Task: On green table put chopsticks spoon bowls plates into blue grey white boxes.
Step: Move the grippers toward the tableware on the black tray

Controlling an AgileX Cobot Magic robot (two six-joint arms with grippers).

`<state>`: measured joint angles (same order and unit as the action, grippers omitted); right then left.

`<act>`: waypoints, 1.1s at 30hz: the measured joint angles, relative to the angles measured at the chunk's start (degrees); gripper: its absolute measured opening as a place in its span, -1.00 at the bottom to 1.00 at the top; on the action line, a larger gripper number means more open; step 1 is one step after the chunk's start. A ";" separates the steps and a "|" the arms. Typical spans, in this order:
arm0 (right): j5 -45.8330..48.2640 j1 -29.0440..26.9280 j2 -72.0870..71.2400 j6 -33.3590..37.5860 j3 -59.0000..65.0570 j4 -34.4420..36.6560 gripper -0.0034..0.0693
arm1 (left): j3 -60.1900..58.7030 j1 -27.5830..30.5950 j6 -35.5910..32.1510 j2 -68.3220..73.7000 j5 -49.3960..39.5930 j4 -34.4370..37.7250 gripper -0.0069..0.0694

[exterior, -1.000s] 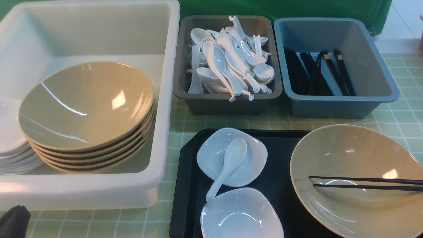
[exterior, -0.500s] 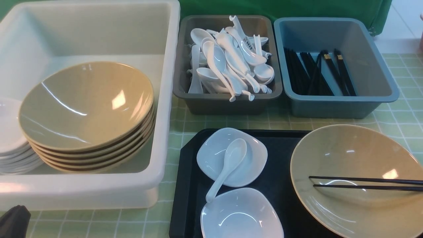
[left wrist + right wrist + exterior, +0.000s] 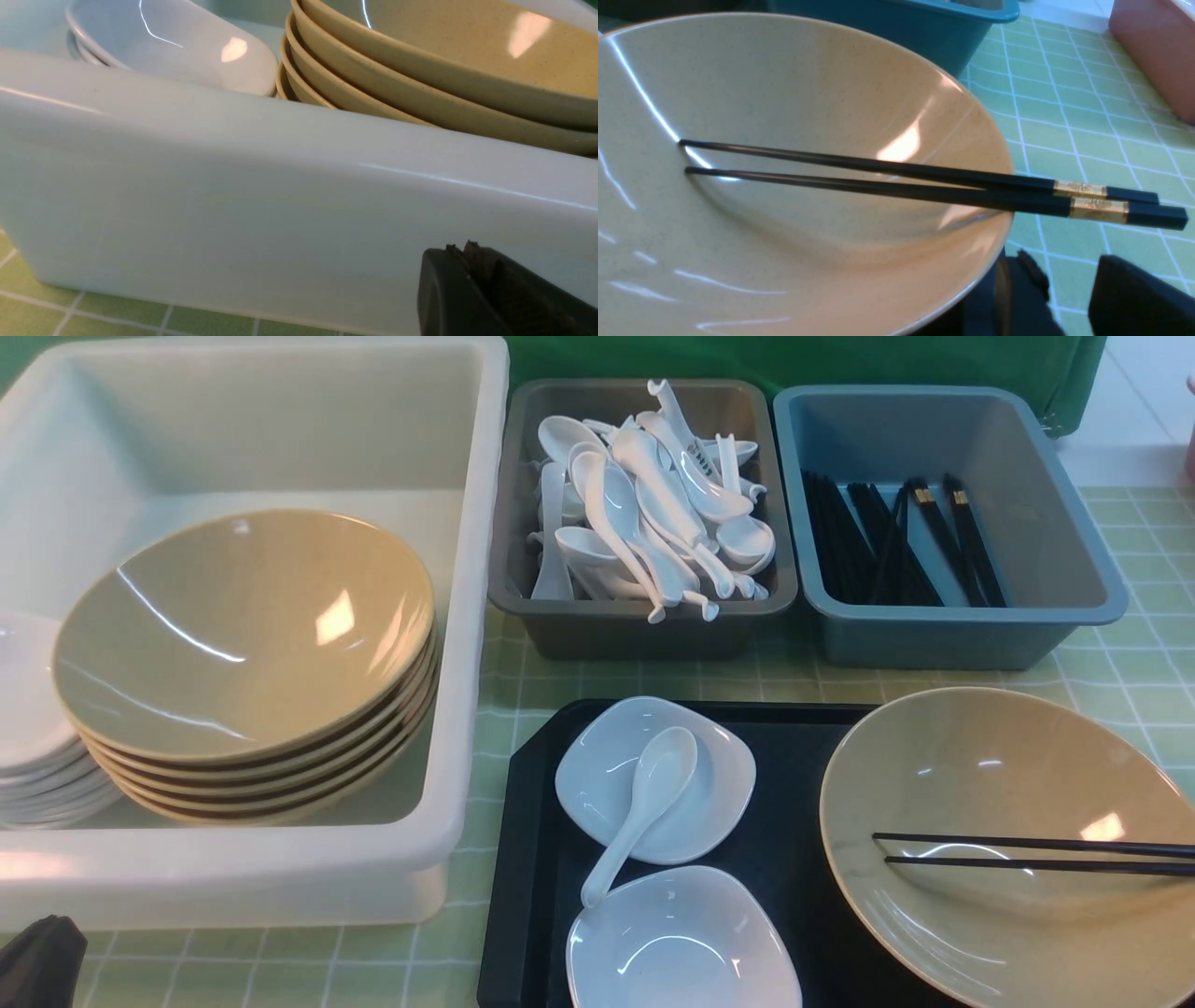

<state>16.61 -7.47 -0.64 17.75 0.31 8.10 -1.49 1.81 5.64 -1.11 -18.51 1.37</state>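
i'm looking at a pale green table gridded with thin white lines (image 3: pixel 1139 672), carrying a very large white plastic tub (image 3: pixel 467 663) on the left, a smaller dark grey plastic tub (image 3: pixel 635 635) just beside a blue-grey plastic tub (image 3: pixel 934 639) behind, and a flat black tray (image 3: pixel 794 793) nearest me.

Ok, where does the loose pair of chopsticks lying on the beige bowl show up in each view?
Front view: the chopsticks are at the lower right, lying across the bowl on the black tray, and run off the right edge.
Left wrist view: not in it.
Right wrist view: the chopsticks lie across the same bowl, gold-banded ends overhanging its rim.
Shared landmark: the gridded green table shows in all three.
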 joint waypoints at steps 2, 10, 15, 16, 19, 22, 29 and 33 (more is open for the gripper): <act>0.00 0.00 0.00 0.00 0.00 0.00 -0.26 | 0.00 0.00 0.00 0.00 0.00 0.00 -0.82; 0.00 0.00 0.00 0.00 0.00 0.00 -0.26 | 0.00 0.00 0.00 0.00 0.00 0.00 -0.82; -0.07 0.00 0.00 0.00 0.00 0.00 -0.26 | 0.00 0.00 0.05 0.00 0.00 0.00 -0.82; -0.27 0.00 0.00 0.00 0.05 0.00 -0.26 | 0.00 0.00 0.05 0.00 0.00 0.00 -0.82; -1.39 0.00 0.00 0.00 0.23 0.00 -0.26 | 0.00 0.00 0.05 0.00 0.00 0.00 -0.82; -4.00 0.00 0.00 0.00 0.59 0.00 -0.26 | 0.00 0.00 -0.01 0.00 0.00 -0.68 -0.82; -16.26 0.00 0.00 -0.20 1.28 0.00 -0.26 | -0.06 0.00 -0.13 0.00 9.76 -3.39 -0.82; -19.67 0.00 0.00 -0.63 1.28 0.00 -0.26 | -0.06 0.00 -0.23 0.00 19.53 -3.79 -0.82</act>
<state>-3.06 -7.47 -0.64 17.12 1.59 8.10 -1.56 1.81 5.41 -1.11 1.02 -2.42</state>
